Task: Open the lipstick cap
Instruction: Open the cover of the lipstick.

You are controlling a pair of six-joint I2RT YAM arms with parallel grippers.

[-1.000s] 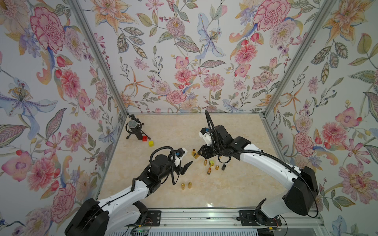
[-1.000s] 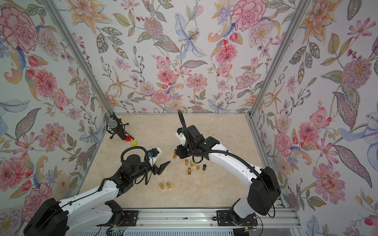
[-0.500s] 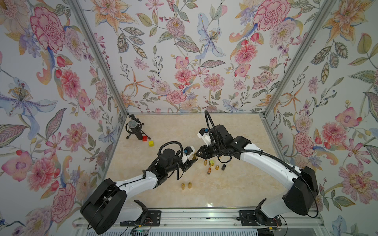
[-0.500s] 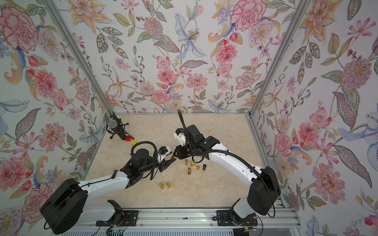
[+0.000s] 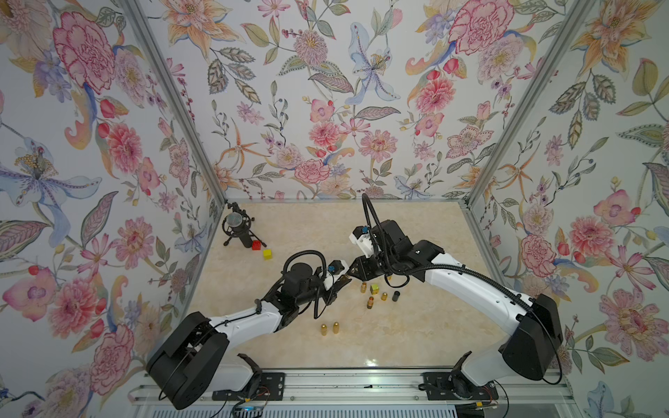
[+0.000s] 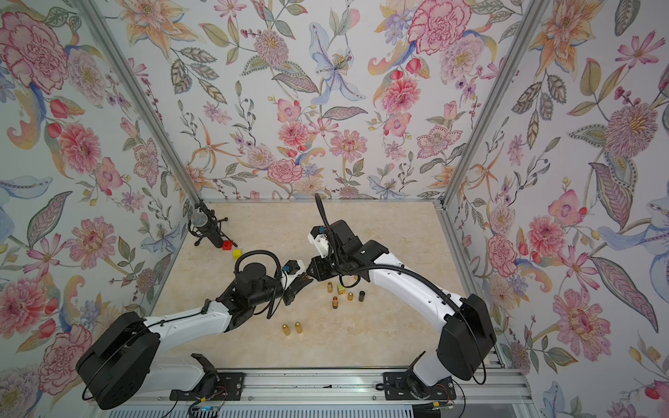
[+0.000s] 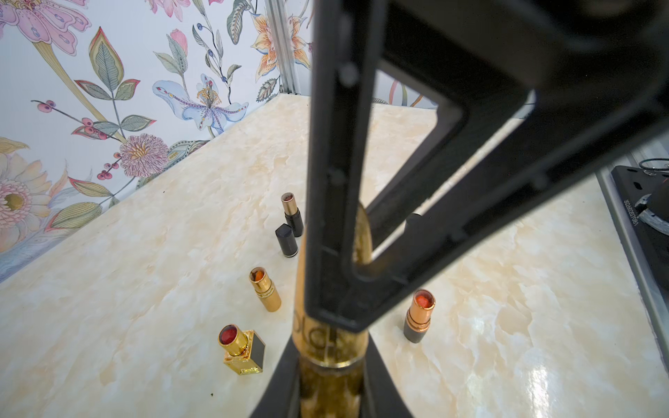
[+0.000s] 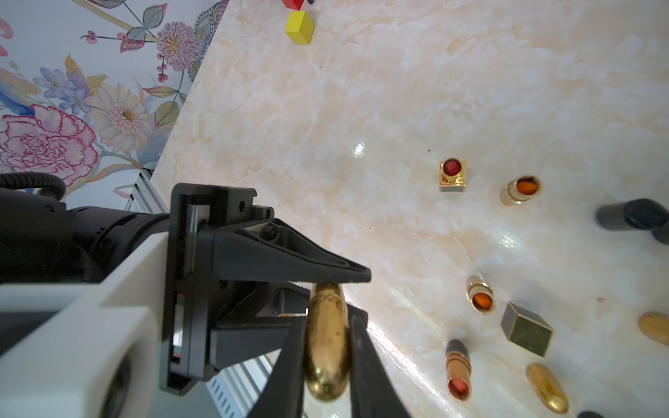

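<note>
Both sets of jaws are on the same gold lipstick [image 8: 327, 336]: left jaws on one end, right jaws on the other. Each pair is narrow and pinched tight on the tube. The tube is held up off the table [image 5: 416, 336], bridging my two arms in both top views [image 5: 345, 277] [image 6: 307, 277].

Left wrist view: a seam is visible on the lipstick [image 7: 325, 343] just past my left fingers [image 7: 284, 385]. No gap at the seam, so the cap is on.

Placing things from the mic [image 5: 235, 221]:
- The lipstick is well out from the mic, toward mid-table.
- The red block [image 5: 256, 245] and yellow block [image 5: 267, 254] are just beside the mic, on the side facing the lipstick.
- The open lipsticks [image 7: 266, 289] stand on the table farther from the mic than the held tube. A square cap [image 8: 526, 329] and a black cap [image 7: 286, 240] are among them.
- Two gold caps [image 5: 323, 328] sit side by side, well apart from the mic, nearer my bases.

Nothing on the table touches the held tube.
</note>
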